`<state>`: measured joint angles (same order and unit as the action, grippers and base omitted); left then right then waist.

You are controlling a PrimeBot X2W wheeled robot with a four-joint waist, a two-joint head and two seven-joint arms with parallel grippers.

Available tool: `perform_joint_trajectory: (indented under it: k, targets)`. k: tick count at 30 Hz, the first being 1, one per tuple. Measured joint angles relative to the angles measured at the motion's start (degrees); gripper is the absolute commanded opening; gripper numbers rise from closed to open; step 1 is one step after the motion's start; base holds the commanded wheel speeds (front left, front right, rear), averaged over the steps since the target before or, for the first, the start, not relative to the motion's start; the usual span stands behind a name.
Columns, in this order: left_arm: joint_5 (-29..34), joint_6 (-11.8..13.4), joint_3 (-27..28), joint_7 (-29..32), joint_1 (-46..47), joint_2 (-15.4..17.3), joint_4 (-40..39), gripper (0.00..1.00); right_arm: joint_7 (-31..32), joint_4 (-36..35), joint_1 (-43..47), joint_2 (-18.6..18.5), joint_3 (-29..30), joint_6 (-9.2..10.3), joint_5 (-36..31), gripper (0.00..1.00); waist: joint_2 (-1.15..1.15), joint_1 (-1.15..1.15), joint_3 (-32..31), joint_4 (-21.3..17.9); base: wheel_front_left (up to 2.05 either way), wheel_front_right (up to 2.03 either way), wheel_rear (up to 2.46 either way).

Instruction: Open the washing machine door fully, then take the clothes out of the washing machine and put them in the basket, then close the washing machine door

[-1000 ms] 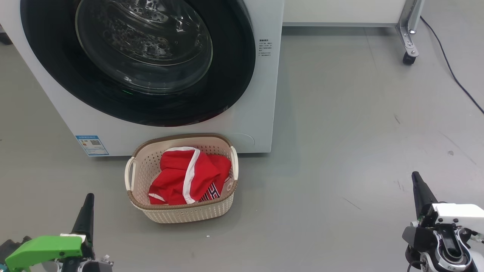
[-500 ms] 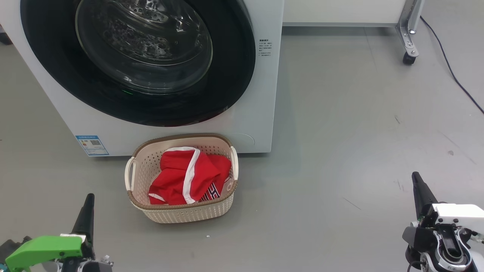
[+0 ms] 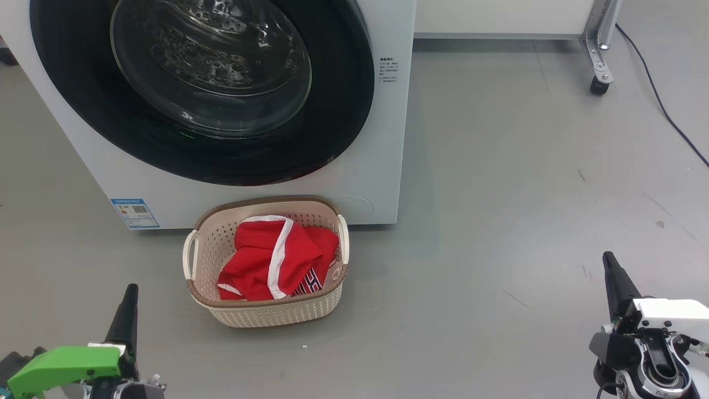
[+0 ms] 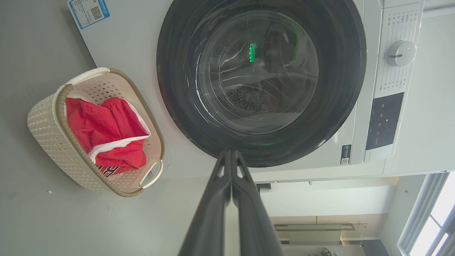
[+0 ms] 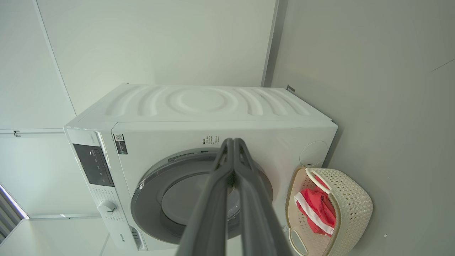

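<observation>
Washing machine (image 3: 388, 166), door (image 3: 339, 127) shut flush; basket (image 3: 266, 315) just before it holds the red clothes (image 3: 260, 260). Left gripper (image 4: 230, 153) and right gripper (image 5: 233, 140), fingers pressed together, hang well clear, which looks wise with the job seemingly done. The left wrist view adds the control dial (image 4: 401, 53), above the head view's frame.

No word can be read in full. A blue label (image 3: 134, 213) with a square code is stuck low on the front of the washing machine (image 3: 382, 166); its print is too small to be made out. A short block of dark print (image 3: 389, 69) is set just beside the door (image 3: 343, 111). Fine markings are printed around the dial (image 4: 401, 53), equally illegible. Dark-and-white block letters (image 3: 311, 284) are seen on the red clothes (image 3: 260, 260) in the basket (image 3: 277, 316), partly hidden.
</observation>
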<state>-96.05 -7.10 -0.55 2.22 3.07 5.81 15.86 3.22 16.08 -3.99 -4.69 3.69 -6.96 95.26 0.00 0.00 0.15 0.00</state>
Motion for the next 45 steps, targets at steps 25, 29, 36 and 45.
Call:
perform_joint_trajectory:
  k: [25,29,36,45]
  targets:
    - [0.0,0.0,0.2,0.2,0.0,-0.2,0.0,0.00,0.0,0.0,0.0,0.0,0.2,0.00,0.0,0.00,0.00,0.00,0.0,0.0,0.00,0.00,0.00]
    - [0.0,0.0,0.2,0.2,0.0,-0.3,0.0,0.00,0.0,0.0,0.0,0.0,0.2,0.00,0.0,0.00,0.00,0.00,0.0,0.0,0.00,0.00,0.00]
    - [0.0,0.0,0.2,0.2,0.0,-0.4,0.0,0.00,0.0,0.0,0.0,0.1,0.3,0.00,0.0,0.00,0.00,0.00,0.0,0.0,0.00,0.00,0.00]
    - [0.0,0.0,0.3,0.2,0.0,-0.5,0.0,0.00,0.0,-0.1,0.0,0.1,0.3,0.00,0.0,0.00,0.00,0.00,0.0,0.0,0.00,0.00,0.00]
